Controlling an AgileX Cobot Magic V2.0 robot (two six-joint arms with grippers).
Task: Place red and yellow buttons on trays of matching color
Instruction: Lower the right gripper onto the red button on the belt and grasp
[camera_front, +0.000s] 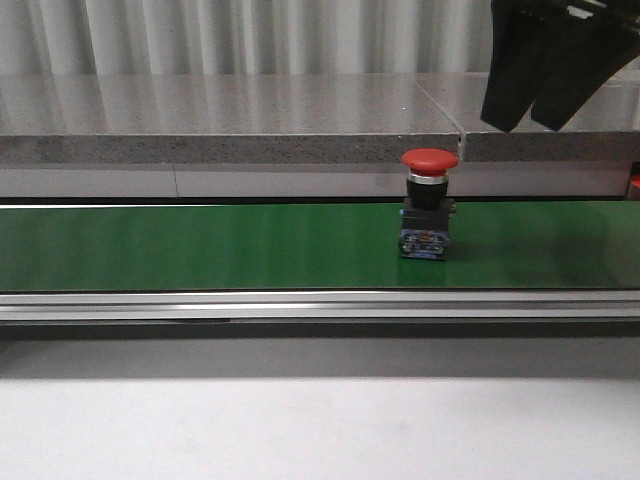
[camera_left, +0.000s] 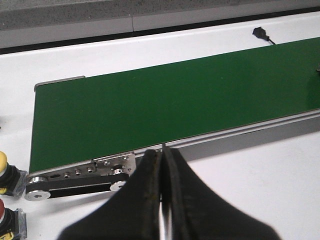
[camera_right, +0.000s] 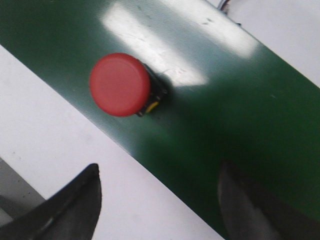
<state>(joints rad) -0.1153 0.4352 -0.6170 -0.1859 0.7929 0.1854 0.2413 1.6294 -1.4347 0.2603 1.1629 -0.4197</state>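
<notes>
Red button (camera_front: 429, 203) stands mid-belt (camera_front: 200, 245); right end effector (camera_front: 555, 75) gapes above.

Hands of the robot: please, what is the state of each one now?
Left hand: closed, holding nothing.
Right hand: open, empty, above the red button on the green belt.

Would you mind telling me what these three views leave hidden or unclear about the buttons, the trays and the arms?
- Trays: in no view.
- Two buttons beside the belt's end, left wrist view: cut off by the picture's edge.
- Right gripper, front view: upper part cropped by the top edge.
- Red button, right wrist view: its cap covers most of the body.
- Small dark object beyond the green belt: too small to identify.
</notes>
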